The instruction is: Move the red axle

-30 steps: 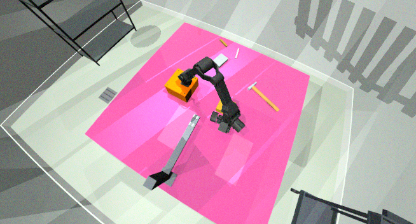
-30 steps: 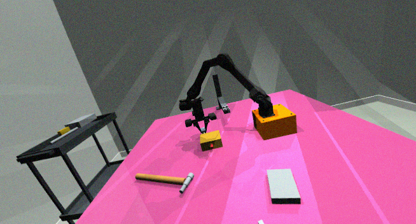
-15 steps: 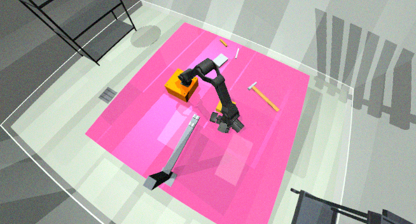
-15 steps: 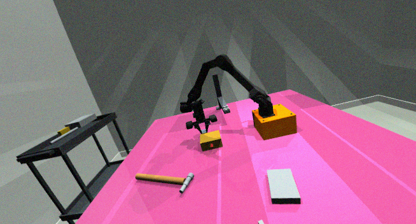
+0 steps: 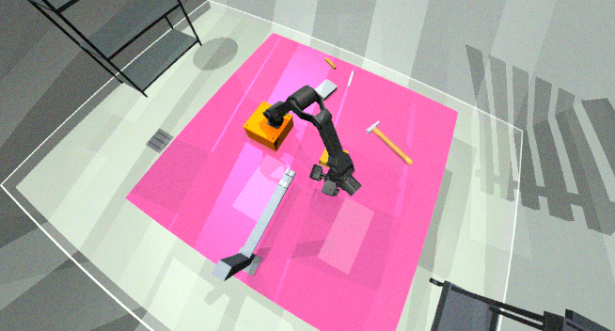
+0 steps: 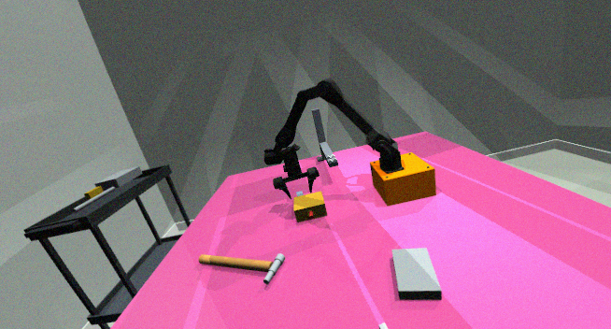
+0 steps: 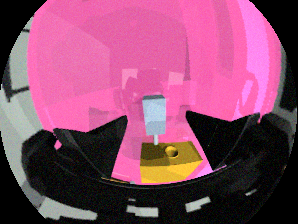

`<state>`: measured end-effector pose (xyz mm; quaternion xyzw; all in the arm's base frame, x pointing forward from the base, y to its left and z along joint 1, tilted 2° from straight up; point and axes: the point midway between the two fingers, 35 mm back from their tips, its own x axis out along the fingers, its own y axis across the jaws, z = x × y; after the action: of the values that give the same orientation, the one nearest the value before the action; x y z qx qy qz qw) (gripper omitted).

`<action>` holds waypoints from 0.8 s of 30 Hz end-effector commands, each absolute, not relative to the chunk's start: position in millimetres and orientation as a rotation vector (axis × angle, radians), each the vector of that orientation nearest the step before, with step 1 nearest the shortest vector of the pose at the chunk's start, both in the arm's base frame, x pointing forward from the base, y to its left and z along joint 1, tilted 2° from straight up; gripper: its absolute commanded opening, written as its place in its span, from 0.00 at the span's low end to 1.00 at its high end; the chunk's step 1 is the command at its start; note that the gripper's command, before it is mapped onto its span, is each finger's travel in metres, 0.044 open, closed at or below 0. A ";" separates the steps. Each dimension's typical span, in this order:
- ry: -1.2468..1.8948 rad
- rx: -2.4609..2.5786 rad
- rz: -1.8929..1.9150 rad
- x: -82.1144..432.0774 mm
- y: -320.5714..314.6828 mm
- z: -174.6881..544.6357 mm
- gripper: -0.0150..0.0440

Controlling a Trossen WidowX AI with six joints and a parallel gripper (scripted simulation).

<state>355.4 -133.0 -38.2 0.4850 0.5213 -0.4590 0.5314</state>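
The yellow block (image 5: 324, 158) (image 6: 310, 201) (image 7: 167, 172), seemingly the beam, lies on the pink mat. A red end of the axle (image 6: 311, 213) shows in its side; the rest is hidden. Its side facing my gripper has a round hole (image 7: 171, 151). My gripper (image 6: 300, 194) (image 7: 156, 116) is open just behind the block. A pale blue-grey piece (image 6: 299, 193) (image 7: 154, 116) with a thin pin (image 7: 156, 139) stands between the spread fingers, with a gap on both sides. The pin's end meets the block's edge in the wrist view; contact is unclear. The long grey bracket (image 5: 268, 215) (image 6: 318, 125) has small notched blocks (image 5: 288, 174) at one end.
The arm's orange base (image 5: 267, 131) (image 6: 406, 186) stands beside the yellow block. A hammer (image 5: 391, 146) (image 6: 240, 263) and a grey-white slab (image 5: 326, 89) (image 6: 416, 272) lie on the mat (image 5: 188, 173). A small orange stick (image 5: 330, 63) lies near the far edge.
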 end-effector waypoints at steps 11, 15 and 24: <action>1.226 1.160 -1.092 357.5 -134.6 -16.3 1.00; 1.226 1.160 -1.092 357.3 -134.7 -11.8 1.00; 1.226 1.160 -1.092 356.9 -134.8 -1.6 1.00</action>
<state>354.6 -133.4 -10.7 0.4853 0.5209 -0.4595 0.5310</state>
